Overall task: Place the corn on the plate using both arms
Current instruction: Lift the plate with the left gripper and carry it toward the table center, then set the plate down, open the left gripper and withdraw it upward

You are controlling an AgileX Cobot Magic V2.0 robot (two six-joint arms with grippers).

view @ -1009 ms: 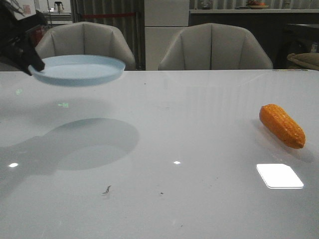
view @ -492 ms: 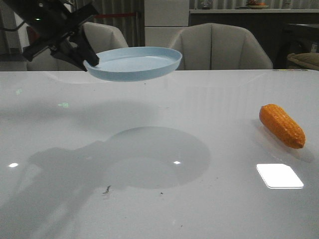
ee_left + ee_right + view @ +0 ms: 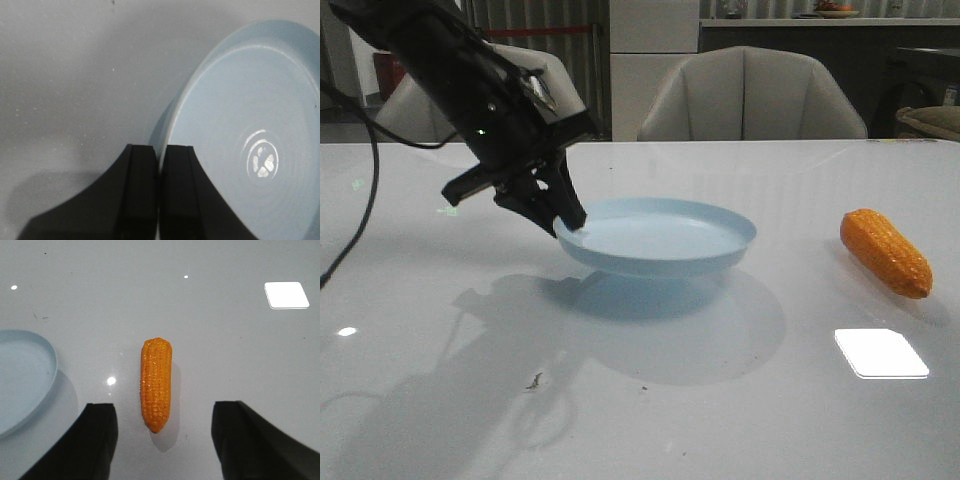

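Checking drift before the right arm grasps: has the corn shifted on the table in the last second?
No. In the front view the corn lies in the same spot relative to the bright square glare patch.

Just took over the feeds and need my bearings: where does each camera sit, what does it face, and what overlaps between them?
Front view: faces forward over the table; left arm grips the plate by its rim, corn to the right.
Left wrist view: looks down past the left gripper, shut on the plate's rim.
Right wrist view: looks down between the open right gripper fingers at the corn.
Shared: the plate shows in all three; the corn in front and right wrist.
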